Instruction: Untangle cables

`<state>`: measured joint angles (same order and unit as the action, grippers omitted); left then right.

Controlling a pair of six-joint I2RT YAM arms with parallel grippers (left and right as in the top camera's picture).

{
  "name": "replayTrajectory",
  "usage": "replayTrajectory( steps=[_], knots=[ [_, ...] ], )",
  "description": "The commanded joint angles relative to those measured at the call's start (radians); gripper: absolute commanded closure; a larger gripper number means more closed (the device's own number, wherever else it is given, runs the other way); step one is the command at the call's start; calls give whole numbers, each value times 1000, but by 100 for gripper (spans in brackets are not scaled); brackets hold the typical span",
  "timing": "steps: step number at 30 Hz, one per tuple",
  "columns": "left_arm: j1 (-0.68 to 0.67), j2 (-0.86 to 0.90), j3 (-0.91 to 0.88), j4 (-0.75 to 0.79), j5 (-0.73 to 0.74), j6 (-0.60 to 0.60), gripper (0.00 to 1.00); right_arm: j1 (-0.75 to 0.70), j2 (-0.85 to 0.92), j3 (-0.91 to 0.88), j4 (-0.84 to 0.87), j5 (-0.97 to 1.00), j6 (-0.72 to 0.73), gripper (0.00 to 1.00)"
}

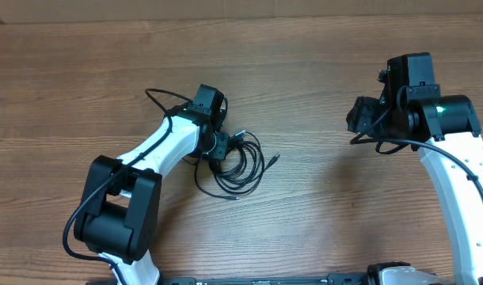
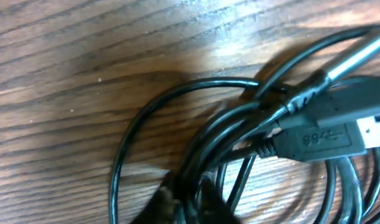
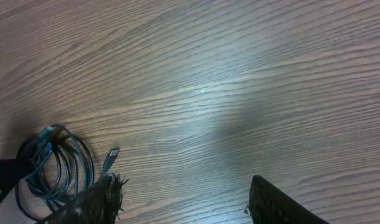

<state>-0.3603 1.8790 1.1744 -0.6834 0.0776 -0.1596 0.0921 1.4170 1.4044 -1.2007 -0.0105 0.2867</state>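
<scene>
Closest to the left wrist camera, the left gripper (image 2: 185, 205) showed only as two blurred dark fingertips (image 2: 164, 202) at the bottom edge. Strands of the cables (image 2: 240, 134) ran between them. Whether the jaws were clamped on those strands or merely flanking them could not be told. Just beyond, a USB plug (image 2: 358, 127) lay with its long axis across the picture. Its metal end pointed right and was cut off by the frame. A second, thinner plug above it was out of focus.

In the right wrist view, the right gripper (image 3: 187, 208) hung above the bare table (image 3: 227, 81) with its jaws wide apart and nothing between them. Only the tips of its fingers (image 3: 95, 200) entered at the bottom edge. Far to the left, that camera caught the whole bundle as a small coil, with one loose plug end beside it.

Only the overhead view gave the layout. The cables lay coiled near the table's middle, right at the tip of the left arm (image 1: 158, 146), whose wrist hid its fingers and part of the coil. One loose end pointed right and another, closer to the near edge, did too. The right arm (image 1: 451, 158) stood well apart.
</scene>
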Motion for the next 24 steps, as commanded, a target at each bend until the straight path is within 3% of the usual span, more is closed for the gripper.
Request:
replayTrajectory(
  steps=[1,8,14,19,24],
  knots=[
    [-2,14,-1,2,50,6,96,-1,-1,10,1,10,-7,36],
    [-2,-13,230,-176,214,23,96,-1,-1,10,1,2,-6,25],
    [-2,-24,506,-328,402,69,96,-1,-1,10,6,-174,-64,21],
    [-2,-24,593,-351,546,69,96,0,-1,10,27,-379,-162,21],
    [-3,-24,595,-313,704,67,96,14,-1,10,68,-440,-165,21]
  ],
)
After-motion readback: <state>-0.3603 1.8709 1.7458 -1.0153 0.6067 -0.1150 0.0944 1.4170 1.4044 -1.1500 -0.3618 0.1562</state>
